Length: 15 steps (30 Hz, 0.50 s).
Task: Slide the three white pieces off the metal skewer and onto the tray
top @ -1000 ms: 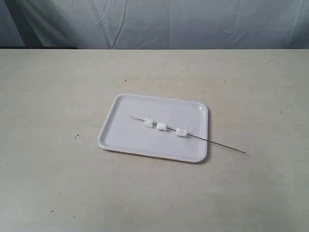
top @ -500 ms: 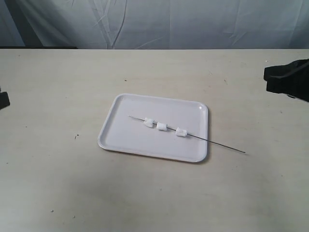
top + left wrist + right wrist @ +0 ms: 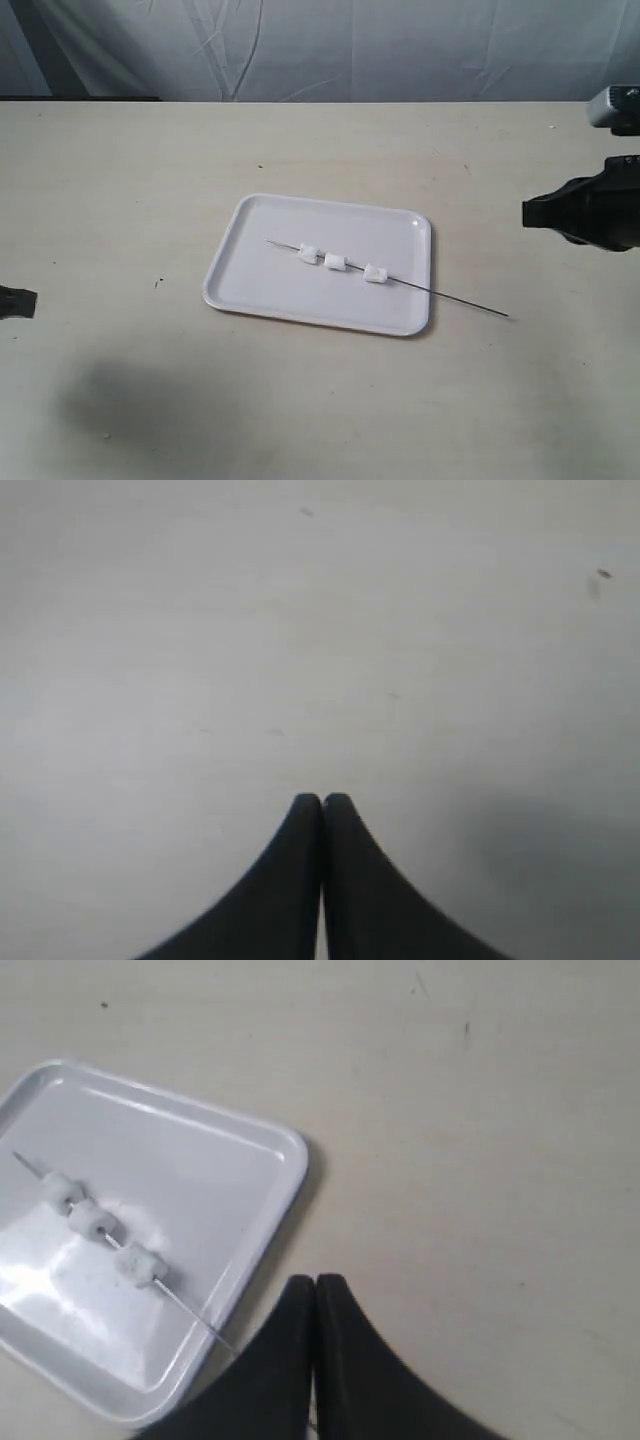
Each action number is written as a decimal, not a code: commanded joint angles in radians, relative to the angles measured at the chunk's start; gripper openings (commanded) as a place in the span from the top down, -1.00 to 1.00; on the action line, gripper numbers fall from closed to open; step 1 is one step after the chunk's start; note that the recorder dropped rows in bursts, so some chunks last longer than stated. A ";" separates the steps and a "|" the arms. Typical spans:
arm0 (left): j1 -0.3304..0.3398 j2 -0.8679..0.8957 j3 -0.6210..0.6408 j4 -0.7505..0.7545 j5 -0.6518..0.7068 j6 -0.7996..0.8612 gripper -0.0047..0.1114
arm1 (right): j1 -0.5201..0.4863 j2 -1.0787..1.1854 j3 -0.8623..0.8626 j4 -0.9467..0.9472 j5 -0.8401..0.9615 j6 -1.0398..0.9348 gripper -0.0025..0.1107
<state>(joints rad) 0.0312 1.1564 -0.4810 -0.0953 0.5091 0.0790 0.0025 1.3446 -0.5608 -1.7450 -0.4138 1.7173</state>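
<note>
On the tray (image 3: 260, 275), three white pieces (image 3: 335, 262) sit skewered (untouched); left gripper (image 3: 322, 800) and right gripper (image 3: 316, 1282) hover closed, empty; next, pinch the metal skewer (image 3: 460, 301) outside the rim.

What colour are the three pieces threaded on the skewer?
White, like the tray beneath them. The three pieces on the skewer show best in the right wrist view.

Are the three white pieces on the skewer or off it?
On it. The three white pieces sit threaded along the metal skewer, which lies across the tray, one end past its rim.
</note>
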 commanded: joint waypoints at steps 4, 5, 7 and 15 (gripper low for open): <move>-0.005 0.086 -0.023 -0.870 0.160 1.030 0.88 | 0.077 0.132 -0.074 0.001 -0.139 -0.314 0.45; -0.005 0.099 -0.029 -0.906 0.172 1.061 0.80 | 0.100 0.154 -0.081 0.001 -0.115 -0.335 0.26; -0.005 0.137 -0.059 -0.918 0.204 1.063 0.60 | 0.150 0.202 -0.093 0.001 -0.064 -0.387 0.26; -0.005 0.269 -0.147 -0.980 0.297 1.114 0.34 | 0.208 0.303 -0.120 0.001 -0.006 -0.473 0.34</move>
<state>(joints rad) 0.0312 1.3914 -0.6052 -1.0390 0.7915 1.1686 0.2057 1.6331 -0.6700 -1.7450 -0.4562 1.2610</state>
